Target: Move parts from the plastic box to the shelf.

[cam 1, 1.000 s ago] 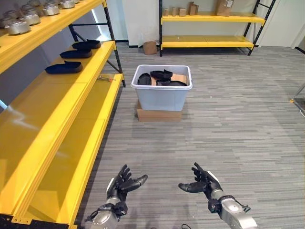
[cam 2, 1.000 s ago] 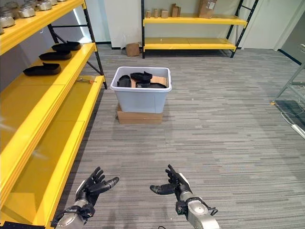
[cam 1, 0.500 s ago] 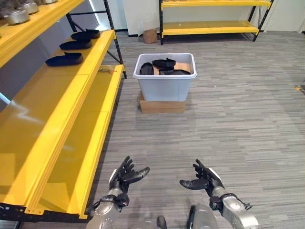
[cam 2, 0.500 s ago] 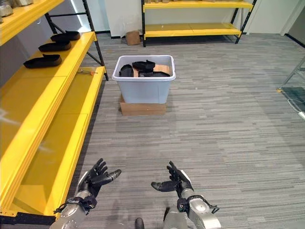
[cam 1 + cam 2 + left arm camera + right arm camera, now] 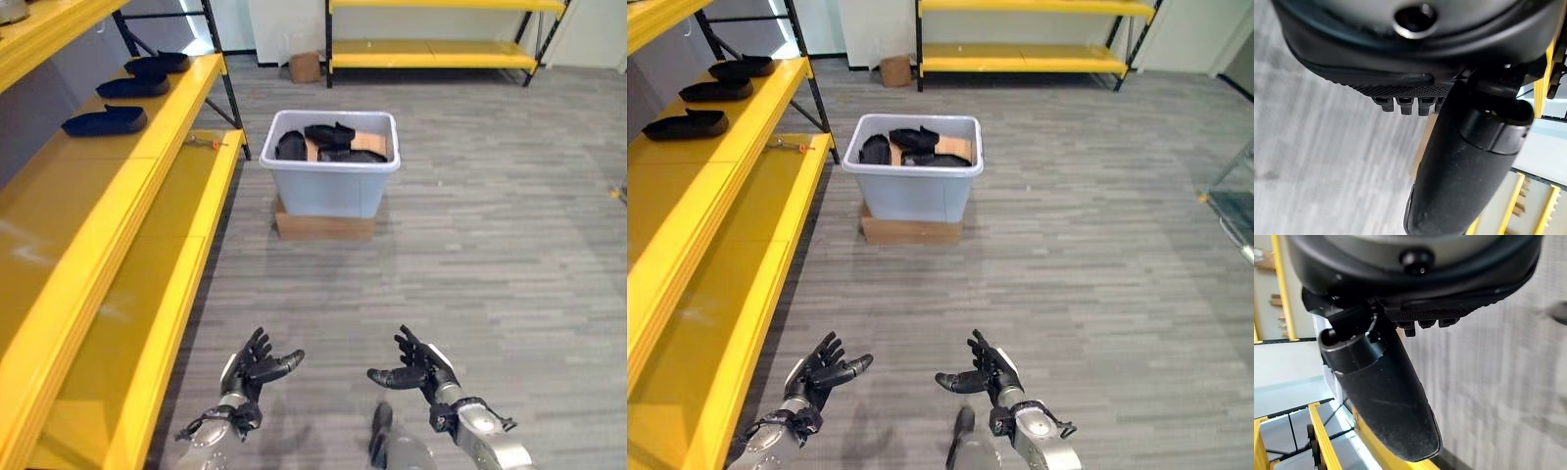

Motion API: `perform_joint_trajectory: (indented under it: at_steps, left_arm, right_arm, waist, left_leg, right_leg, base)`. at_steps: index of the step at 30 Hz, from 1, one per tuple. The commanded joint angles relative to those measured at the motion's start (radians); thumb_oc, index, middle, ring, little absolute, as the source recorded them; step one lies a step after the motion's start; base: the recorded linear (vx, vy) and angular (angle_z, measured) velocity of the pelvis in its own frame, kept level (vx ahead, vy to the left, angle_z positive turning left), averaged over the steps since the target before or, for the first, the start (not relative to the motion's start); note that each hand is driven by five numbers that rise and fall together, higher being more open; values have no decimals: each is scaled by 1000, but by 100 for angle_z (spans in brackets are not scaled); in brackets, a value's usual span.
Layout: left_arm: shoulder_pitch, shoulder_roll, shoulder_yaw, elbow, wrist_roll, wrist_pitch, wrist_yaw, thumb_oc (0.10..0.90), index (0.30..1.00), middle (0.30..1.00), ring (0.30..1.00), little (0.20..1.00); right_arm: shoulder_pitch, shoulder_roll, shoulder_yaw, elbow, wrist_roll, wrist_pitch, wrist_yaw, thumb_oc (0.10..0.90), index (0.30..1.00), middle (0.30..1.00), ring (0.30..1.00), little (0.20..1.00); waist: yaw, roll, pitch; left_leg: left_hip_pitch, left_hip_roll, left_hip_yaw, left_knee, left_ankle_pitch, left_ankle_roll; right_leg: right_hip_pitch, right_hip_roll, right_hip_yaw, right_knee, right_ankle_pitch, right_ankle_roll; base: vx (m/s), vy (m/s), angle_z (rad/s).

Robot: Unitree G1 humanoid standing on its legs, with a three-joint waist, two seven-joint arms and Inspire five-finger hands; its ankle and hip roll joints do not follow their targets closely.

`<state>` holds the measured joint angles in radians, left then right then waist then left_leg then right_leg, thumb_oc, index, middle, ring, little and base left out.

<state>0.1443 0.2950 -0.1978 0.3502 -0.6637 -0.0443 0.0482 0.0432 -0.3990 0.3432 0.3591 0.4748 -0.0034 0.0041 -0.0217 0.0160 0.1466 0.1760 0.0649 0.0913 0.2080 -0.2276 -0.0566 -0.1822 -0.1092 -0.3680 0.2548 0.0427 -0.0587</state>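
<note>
Grey carpet fills your view; the plastic box [image 5: 330,176] of dark parts [image 5: 329,142] sits centre-top, yellow shelf [image 5: 118,206] along the left, while your left hand [image 5: 249,368] and right hand [image 5: 416,368] hover low, fingers spread, empty

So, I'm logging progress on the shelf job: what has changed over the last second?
Mostly the camera: the whole view has shifted and tipped down, so nothing on the floor has moved. The left hand and right hand stay open and empty, held low in front. The plastic box still sits on its cardboard base with dark parts inside, and three parts still lie on the yellow shelf.
</note>
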Motion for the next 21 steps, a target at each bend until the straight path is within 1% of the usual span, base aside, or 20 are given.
perform_joint_trajectory:
  at_steps: [1,2,3,5,6,7,8,9,10,11,12,13,14,15,16,17,18,19,20,21]
  left_arm:
    - [-76,51,-1,-101,-45,-99,-18,900,1000,1000,1000,1000]
    - [-77,53,-5,-105,-51,-100,-15,900,1000,1000,1000,1000]
    - [-78,56,-11,-112,-59,-93,-11,900,1000,1000,1000,1000]
    - [-79,57,-23,-110,-66,-87,-9,900,1000,1000,1000,1000]
    - [-79,57,-23,-110,-66,-87,-9,900,1000,1000,1000,1000]
    - [-80,62,-27,-108,-66,-88,-8,900,1000,1000,1000,1000]
    - [-76,67,-29,-107,-63,-87,-9,900,1000,1000,1000,1000]
    - [-68,73,-30,-106,-53,-88,-8,900,1000,1000,1000,1000]
    - [-68,73,-30,-106,-53,-88,-8,900,1000,1000,1000,1000]
    - [-61,77,-20,-101,-39,-89,-7,900,1000,1000,1000,1000]
    - [-56,78,-14,-103,-38,-90,-9,900,1000,1000,1000,1000]
    - [-56,77,-14,-103,-38,-90,-9,900,1000,1000,1000,1000]
    - [-56,79,-6,-103,-32,-92,-10,900,1000,1000,1000,1000]
    - [-56,79,-6,-103,-32,-92,-10,900,1000,1000,1000,1000]
    - [-50,79,-1,-101,-32,-93,-12,900,1000,1000,1000,1000]
    - [-54,81,-1,-99,-32,-93,-12,900,1000,1000,1000,1000]
    - [-55,85,-2,-103,-35,-95,-10,900,1000,1000,1000,1000]
    - [-55,85,-2,-103,-35,-95,-10,900,1000,1000,1000,1000]
    - [-53,86,-3,-105,-36,-95,-12,900,1000,1000,1000,1000]
    - [-52,90,-4,-113,-35,-94,-13,900,1000,1000,1000,1000]
  right_arm:
    - [-87,-3,-20,-89,43,-113,-3,900,1000,1000,1000,1000]
    - [-92,-7,-16,-93,48,-117,-4,900,1000,1000,1000,1000]
    - [-94,-19,-18,-98,48,-115,-15,900,1000,1000,1000,1000]
    - [-91,-24,-23,-101,55,-117,-27,900,1000,1000,1000,1000]
    - [-91,-24,-23,-101,55,-117,-27,900,1000,1000,1000,1000]
    - [-87,-26,-29,-105,59,-121,-31,900,1000,1000,1000,1000]
    - [-82,-27,-34,-105,57,-124,-32,900,1000,1000,1000,1000]
    - [-72,-27,-37,-103,49,-129,-35,900,1000,1000,1000,1000]
    - [-71,-27,-37,-103,49,-129,-35,900,1000,1000,1000,1000]
    - [-69,-25,-31,-96,36,-127,-31,900,1000,1000,1000,1000]
    - [-67,-26,-30,-96,33,-126,-28,900,1000,1000,1000,1000]
    - [-67,-26,-30,-96,33,-126,-27,900,1000,1000,1000,1000]
    - [-67,-26,-27,-83,30,-125,-21,900,1000,1000,1000,1000]
    - [-67,-26,-27,-83,30,-125,-21,900,1000,1000,1000,1000]
    - [-53,-12,-30,-90,26,-116,-11,900,1000,1000,1000,1000]
    - [-55,-7,-26,-88,25,-115,-8,900,1000,1000,1000,1000]
    - [-56,1,-27,-87,29,-114,-6,900,1000,1000,1000,1000]
    - [-56,0,-27,-87,29,-114,-6,900,1000,1000,1000,1000]
    - [-56,6,-26,-86,27,-112,-5,900,1000,1000,1000,1000]
    - [-56,10,-26,-88,23,-112,-1,900,1000,1000,1000,1000]
  waist:
    - [11,-50,-14]
    - [24,-60,0]
    - [51,-72,27]
    - [70,-85,44]
    - [70,-85,44]
    - [76,-93,50]
    - [83,-101,51]
    - [94,-95,47]
    - [94,-96,48]
    - [116,-79,50]
    - [125,-76,51]
    - [124,-75,48]
    - [136,-66,42]
    - [137,-67,43]
    - [134,-66,22]
    - [137,-68,13]
    - [142,-77,5]
    - [142,-76,2]
    - [144,-78,-3]
    - [146,-86,-6]
  left_leg:
    - [-76,46,-13,300,229,-20]
    - [-118,39,-25,383,264,-28]
    - [-196,48,-18,434,269,-21]
    - [-294,42,-6,405,220,3]
    - [-294,43,-6,405,219,3]
    - [-347,41,6,348,199,13]
    - [-367,45,13,297,187,20]
    - [-412,72,19,100,243,14]
    - [-407,70,20,94,246,14]
    - [-413,82,-20,-72,343,-7]
    - [-408,85,-43,-116,371,-16]
    - [-410,85,-44,-120,374,-16]
    - [-417,88,-67,-182,406,-25]
    - [-414,87,-65,-185,407,-25]
    - [-372,84,-43,-198,398,-14]
    - [-373,76,-51,-183,392,-8]
    - [-369,56,-54,-159,370,1]
    - [-373,56,-55,-158,371,2]
    - [-372,46,-52,-144,362,7]
    - [-380,35,-44,-119,341,15]
  right_leg:
    - [12,-9,18,-98,0,111]
    - [34,-2,15,-113,-10,97]
    - [76,4,10,-128,-41,80]
    - [109,4,16,-146,-54,77]
    - [109,4,16,-146,-54,77]
    - [125,1,20,-158,-59,82]
    - [143,2,25,-168,-64,87]
    - [171,13,36,-176,-84,93]
    - [173,12,37,-176,-84,93]
    - [208,37,55,-181,-107,94]
    - [225,40,62,-181,-114,97]
    - [222,41,61,-183,-112,97]
    - [248,47,72,-182,-132,101]
    - [249,46,73,-181,-132,101]
    - [278,41,72,-165,-154,111]
    - [281,37,80,-162,-154,112]
    - [294,20,89,-159,-161,121]
    - [291,21,89,-160,-158,120]
    - [298,13,92,-159,-156,123]
    - [303,-1,93,-154,-158,130]
  base:
    - [152,-218,1]
    - [147,-206,-13]
    - [207,-163,-30]
    - [166,-68,-30]
    - [130,-5,-11]
    - [153,22,-4]
    - [340,119,-1]
    - [267,112,2]
    - [377,204,2]
    - [277,149,-12]
    - [273,152,-15]
    - [282,159,-11]
    - [196,116,-6]
    - [419,245,-23]
    - [308,185,-36]
    - [422,266,-38]
    - [199,138,-25]
    - [186,138,-15]
    - [164,134,-6]
    - [319,257,1]
